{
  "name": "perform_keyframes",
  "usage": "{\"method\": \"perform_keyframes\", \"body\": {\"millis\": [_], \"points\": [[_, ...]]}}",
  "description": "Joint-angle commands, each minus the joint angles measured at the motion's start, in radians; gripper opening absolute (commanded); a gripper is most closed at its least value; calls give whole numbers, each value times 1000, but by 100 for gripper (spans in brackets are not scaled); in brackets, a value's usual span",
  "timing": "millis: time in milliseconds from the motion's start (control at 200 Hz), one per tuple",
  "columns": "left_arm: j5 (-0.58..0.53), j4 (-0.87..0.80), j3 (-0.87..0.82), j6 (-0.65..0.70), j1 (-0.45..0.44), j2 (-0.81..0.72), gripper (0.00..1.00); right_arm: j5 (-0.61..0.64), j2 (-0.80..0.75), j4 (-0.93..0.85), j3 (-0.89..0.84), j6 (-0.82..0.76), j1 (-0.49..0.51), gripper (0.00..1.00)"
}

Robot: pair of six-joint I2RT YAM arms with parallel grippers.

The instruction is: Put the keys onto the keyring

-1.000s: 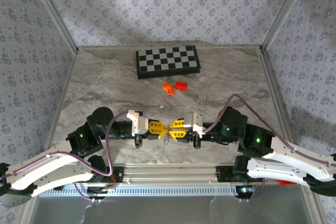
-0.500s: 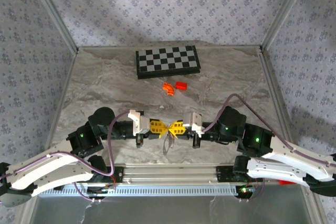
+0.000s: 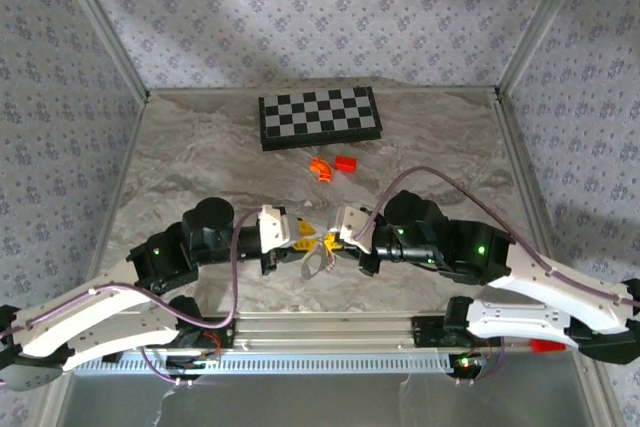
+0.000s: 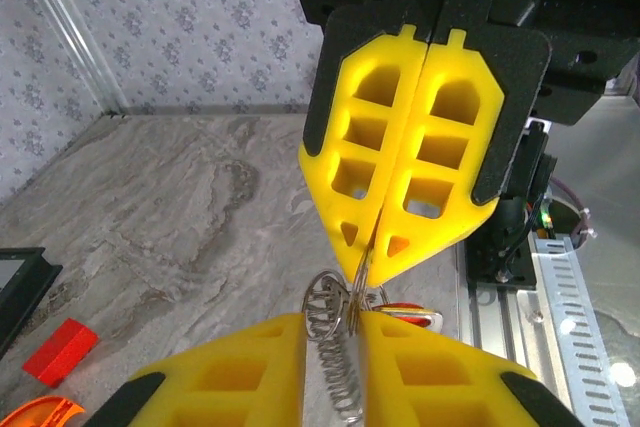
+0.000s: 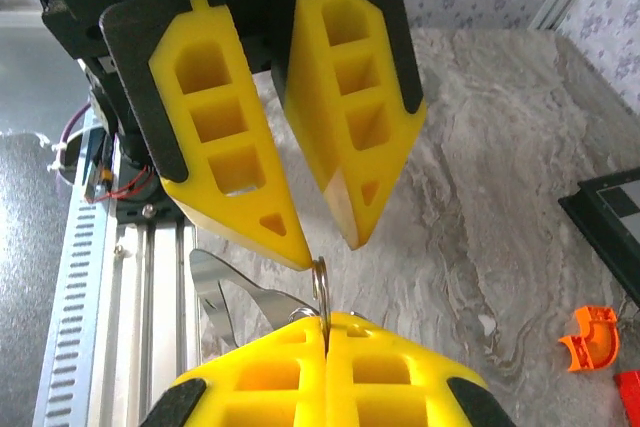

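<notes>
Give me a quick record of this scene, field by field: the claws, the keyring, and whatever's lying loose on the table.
left claw: open, tips at the keyring
right claw: shut on the keyring
key: silver, hanging by the keyring
loose items: checkerboard, orange curved piece, red block

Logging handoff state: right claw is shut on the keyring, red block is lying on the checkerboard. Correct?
Almost. The right claw is shut on the keyring, but the red block lies on the table, in front of the checkerboard and not touching it. The top external view shows it.
</notes>
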Motion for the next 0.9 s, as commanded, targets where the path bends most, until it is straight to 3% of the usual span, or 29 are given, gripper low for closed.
{"method": "perform_keyframes", "body": {"millis": [0,155,500,800,895], "points": [[25,6,35,13,-1,8,22,-3,13,-60,54,-24,0,0],[44,21,30,9,-1,22,24,-25,30,-50,59,-28,0,0],[48,37,18,11,-1,27,14,-60,31,-24,47,-19,0,0],[43,32,12,9,-1,21,19,-66,15,18,33,-14,0,0],[43,34,10,8,-1,22,13,-71,17,16,33,-12,0,0]]}}
